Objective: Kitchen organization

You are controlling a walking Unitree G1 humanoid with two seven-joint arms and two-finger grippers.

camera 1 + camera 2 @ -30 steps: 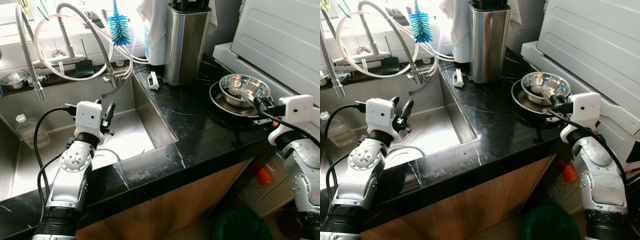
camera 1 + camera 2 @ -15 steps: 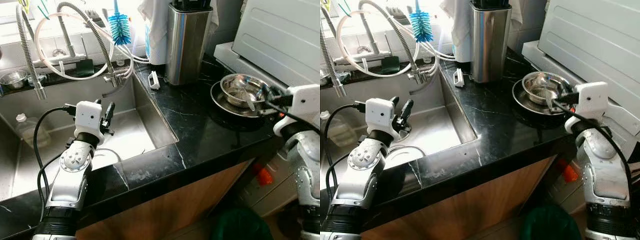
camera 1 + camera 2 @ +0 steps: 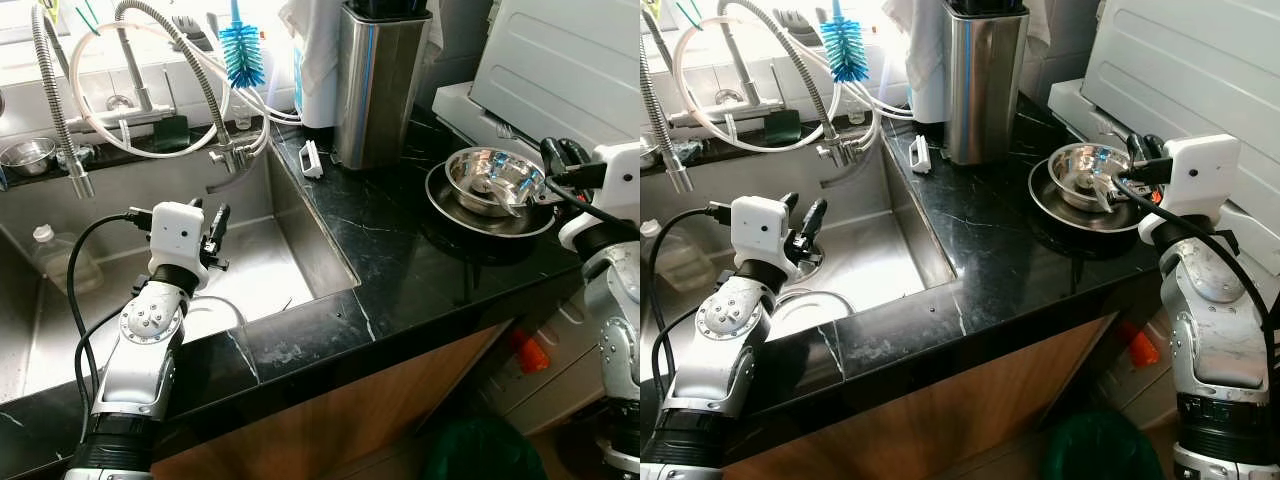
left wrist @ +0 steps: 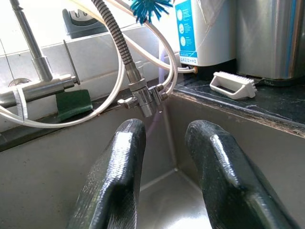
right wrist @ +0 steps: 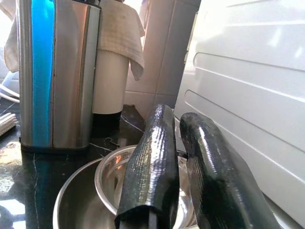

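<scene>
1. The right gripper point(image 3: 1140, 152) is hovering at the far right rim of a small steel bowl point(image 3: 492, 180). Its two black fingers point(image 5: 157, 162) are pressed nearly together with only a thin slit between them, and they are pinching nothing.
2. The small steel bowl is sitting inside a wider, shallower pan point(image 3: 488, 216), which is resting on the black marble counter point(image 3: 400, 260) at the right of the scene, just beside a white appliance point(image 3: 570, 70).
3. A spoon-like utensil point(image 3: 497, 192) is lying in the small bowl.
4. The left gripper point(image 3: 215, 235) is hanging over the steel sink point(image 3: 260, 270) at the left, with its fingers point(image 4: 119, 176) spread apart and nothing between them.
5. A tall steel canister point(image 3: 375, 85) is standing at the far end of the counter, with a white scrub brush point(image 3: 309, 159) lying just to its left near the sink edge.
6. A blue bottle brush point(image 3: 240, 55) and a coiled faucet hose point(image 3: 190, 70) are rising behind the sink.
7. A plate point(image 3: 810, 308) is lying in the near part of the sink.
</scene>
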